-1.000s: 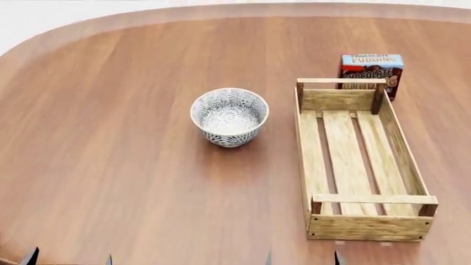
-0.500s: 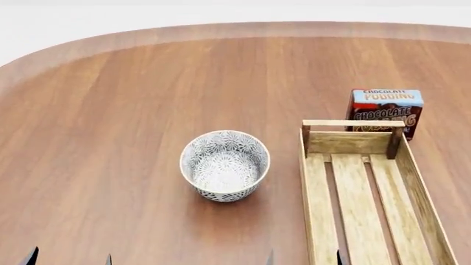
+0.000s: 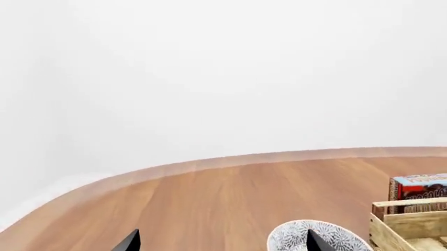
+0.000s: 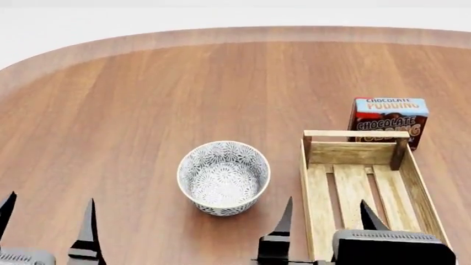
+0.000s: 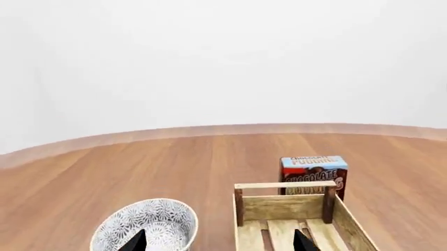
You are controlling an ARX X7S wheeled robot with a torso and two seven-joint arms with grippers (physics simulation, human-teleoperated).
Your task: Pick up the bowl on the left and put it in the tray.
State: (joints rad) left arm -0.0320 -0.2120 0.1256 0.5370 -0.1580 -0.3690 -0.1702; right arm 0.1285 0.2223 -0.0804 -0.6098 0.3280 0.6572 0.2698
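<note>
Hovering at the near worktop (image 4: 132, 110) edge, left gripper (image 4: 48, 223) jaws wide and empty, right gripper (image 4: 324, 218) jaws wide and empty, bowl (image 4: 223, 177) upright just left of tray (image 4: 312, 187), not touching, pudding box (image 4: 387, 121) just behind tray's far end.

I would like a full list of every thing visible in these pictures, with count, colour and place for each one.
bowl: one, white with grey-black floral pattern, on the table left of the crate.
crate: one, light wood, slatted, nothing seen inside, right of the bowl.
pudding box: one, blue and brown, upright behind the crate's far end.
table: one, brown wood, rounded edge.
left gripper: black fingers apart, near edge, holding nothing.
right gripper: black fingers apart, at the crate's near end, holding nothing.
</note>
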